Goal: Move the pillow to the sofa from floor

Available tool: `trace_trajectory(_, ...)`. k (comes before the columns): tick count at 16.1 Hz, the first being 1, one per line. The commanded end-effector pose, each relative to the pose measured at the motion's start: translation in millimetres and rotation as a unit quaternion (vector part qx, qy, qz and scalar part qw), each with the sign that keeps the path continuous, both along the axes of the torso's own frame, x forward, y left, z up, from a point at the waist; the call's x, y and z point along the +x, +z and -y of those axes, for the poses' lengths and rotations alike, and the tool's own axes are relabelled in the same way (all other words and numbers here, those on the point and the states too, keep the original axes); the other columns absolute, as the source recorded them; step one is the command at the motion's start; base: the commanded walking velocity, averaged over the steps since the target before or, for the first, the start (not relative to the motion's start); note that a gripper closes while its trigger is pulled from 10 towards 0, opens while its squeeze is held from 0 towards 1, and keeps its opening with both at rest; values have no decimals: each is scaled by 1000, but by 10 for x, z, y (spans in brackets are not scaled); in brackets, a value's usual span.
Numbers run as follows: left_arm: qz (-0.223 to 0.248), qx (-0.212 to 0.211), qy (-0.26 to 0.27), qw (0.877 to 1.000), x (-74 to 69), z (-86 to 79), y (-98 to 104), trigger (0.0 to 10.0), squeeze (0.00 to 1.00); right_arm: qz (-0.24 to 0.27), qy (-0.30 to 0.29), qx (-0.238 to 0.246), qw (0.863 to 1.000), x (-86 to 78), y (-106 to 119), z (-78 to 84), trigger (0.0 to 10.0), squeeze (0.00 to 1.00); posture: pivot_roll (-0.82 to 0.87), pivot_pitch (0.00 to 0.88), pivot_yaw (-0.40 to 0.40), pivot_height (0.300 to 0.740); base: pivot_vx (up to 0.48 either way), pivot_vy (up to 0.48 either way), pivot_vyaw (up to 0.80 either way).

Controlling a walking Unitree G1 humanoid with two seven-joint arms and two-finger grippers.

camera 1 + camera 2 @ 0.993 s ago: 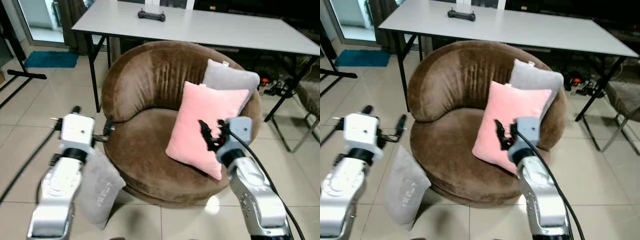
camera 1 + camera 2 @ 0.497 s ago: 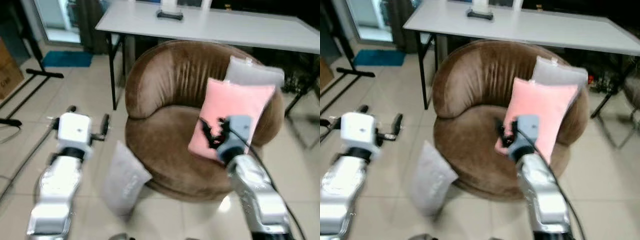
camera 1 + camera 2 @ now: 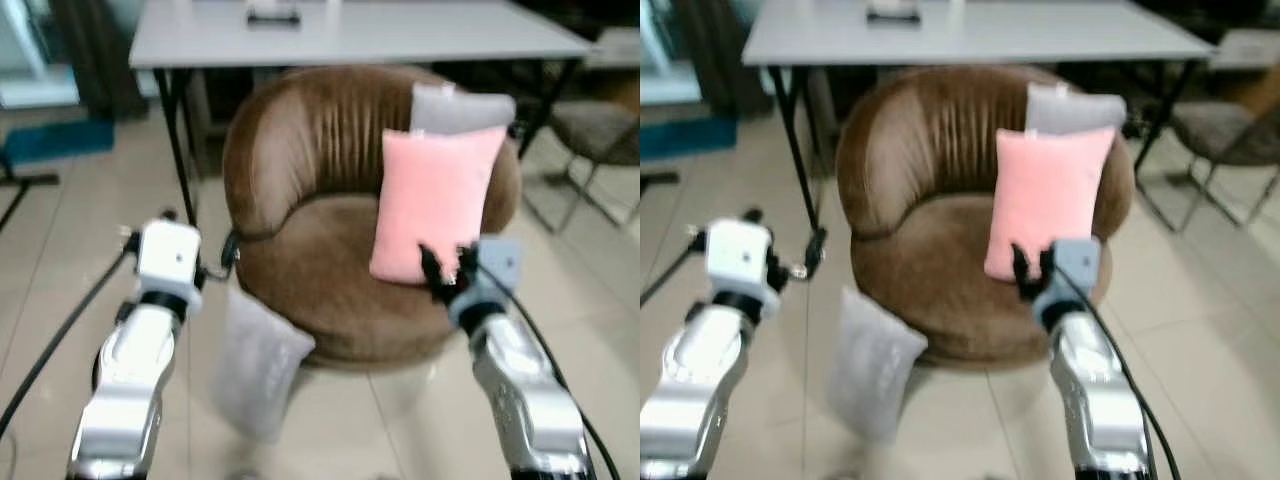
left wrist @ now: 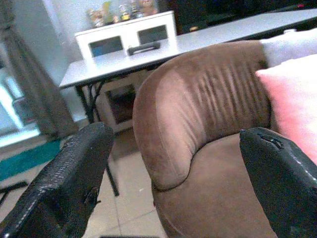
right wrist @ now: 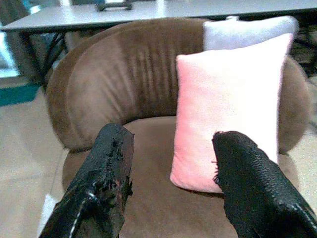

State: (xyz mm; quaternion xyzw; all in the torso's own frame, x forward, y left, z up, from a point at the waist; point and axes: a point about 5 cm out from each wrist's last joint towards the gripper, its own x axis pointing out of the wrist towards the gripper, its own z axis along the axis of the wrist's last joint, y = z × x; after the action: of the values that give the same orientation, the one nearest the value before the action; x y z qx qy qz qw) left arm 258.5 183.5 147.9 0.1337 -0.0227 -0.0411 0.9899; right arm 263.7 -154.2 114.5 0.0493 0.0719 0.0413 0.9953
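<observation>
Both jaws stand open and hold nothing. We see the left gripper [image 3: 200,262] raised over the tiled floor [image 3: 70,250] just off the left front rim of the round brown sofa [image 3: 300,170], its fingers [image 4: 74,173] spread wide. The right gripper [image 3: 445,268] hangs before the sofa's right front edge, fingers [image 5: 111,168] parted, close to the lower corner of the pink pillow [image 3: 430,205] that stands upright on the seat. A grey cushion [image 3: 455,108] sits behind the pink one against the backrest. The task's grey pillow [image 3: 258,365] lies on the floor, propped tilted against the sofa's left front base, below and just beside the left arm. We note bare tiles to the left and in front of the sofa, and free seat room left of the pink pillow. A white table [image 3: 400,35] stands behind the sofa; a chair [image 3: 595,135] stands to the right.
</observation>
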Motion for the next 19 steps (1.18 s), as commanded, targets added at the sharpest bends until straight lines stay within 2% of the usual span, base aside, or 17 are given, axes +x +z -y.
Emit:
trace_trajectory(1, 4, 6, 4, 1000, 18, -42, 24, 10000, 0, 6, 3, 8, 1000, 11, 36, -42, 10000, 0, 101, 0, -36, 740, 0, 379, -800)
trace_trajectory(7, 3, 8, -2, 1000, 44, -35, 25, 10000, 0, -5, -26, 8, 1000, -32, -23, 25, 10000, 0, 101, 0, -32, 740, 0, 383, -800)
trace_trajectory(12, -2, 7, -14, 1000, 79, -13, 11, 10000, 0, -30, -30, -35, 998, -301, -118, 326, 10000, 0, 75, 0, 3, 740, 0, 384, -800)
trace_trajectory(14, -1, 8, -15, 1000, 81, -16, 12, 10000, 0, -37, -51, -39, 997, -377, -132, 402, 10000, 0, 75, 0, 3, 740, 0, 382, -800)
trace_trajectory(16, -5, 6, -13, 1000, 68, -28, -16, 10000, 0, -25, -88, -29, 995, -367, -88, 389, 10000, 0, 67, 0, 12, 740, 0, 382, -800)
trace_trajectory(19, -10, 2, -14, 1000, 61, -27, -44, 10000, 0, -15, -96, -33, 995, -386, -26, 362, 10000, 0, 58, 0, 18, 740, 0, 382, -800)
